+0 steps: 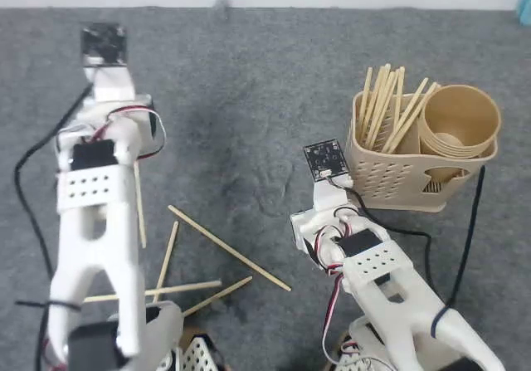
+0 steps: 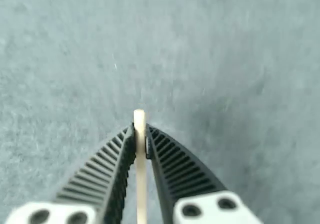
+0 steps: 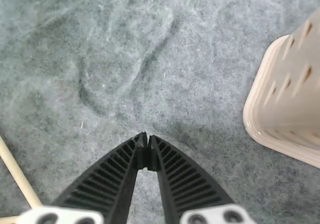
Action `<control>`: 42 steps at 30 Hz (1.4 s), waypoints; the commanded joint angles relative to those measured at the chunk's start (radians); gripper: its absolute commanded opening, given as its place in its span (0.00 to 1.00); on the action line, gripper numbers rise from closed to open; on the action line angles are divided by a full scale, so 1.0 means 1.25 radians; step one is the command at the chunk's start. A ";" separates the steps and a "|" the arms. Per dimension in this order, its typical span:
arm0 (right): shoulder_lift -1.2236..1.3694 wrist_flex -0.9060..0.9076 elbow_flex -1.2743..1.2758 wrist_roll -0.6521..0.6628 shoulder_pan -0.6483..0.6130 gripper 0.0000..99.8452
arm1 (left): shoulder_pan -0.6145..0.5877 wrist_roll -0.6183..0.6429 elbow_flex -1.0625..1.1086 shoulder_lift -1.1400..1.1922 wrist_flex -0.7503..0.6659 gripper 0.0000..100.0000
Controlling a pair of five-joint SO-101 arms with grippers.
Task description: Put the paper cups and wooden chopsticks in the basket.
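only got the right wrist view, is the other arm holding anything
observer: Yes, the left hand is shut on a chopstick.
operator: how many more to pick up
observer: Four loose chopsticks lie on the table between the arms.
operator: whats put away so far
observer: Stacked cups sit in the basket, next to a bunch of upright sticks.
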 commanded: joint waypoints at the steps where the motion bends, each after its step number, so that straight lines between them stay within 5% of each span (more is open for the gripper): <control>1: 0.007 -0.018 -0.054 0.010 -0.007 0.01 | 0.026 0.079 -0.031 -0.103 -0.022 0.01; 13: 0.007 -0.018 -0.054 0.010 -0.007 0.01 | 0.189 0.193 0.199 -0.520 -0.049 0.01; 23: 0.007 -0.018 -0.054 0.010 -0.006 0.01 | 0.396 0.188 0.470 -0.913 -0.512 0.01; 29: 0.007 -0.019 -0.054 0.010 -0.006 0.01 | 0.508 0.189 0.387 -0.865 -0.541 0.01; 42: 0.008 -0.019 -0.054 0.010 -0.004 0.01 | 0.674 0.195 -0.147 -0.354 -0.540 0.01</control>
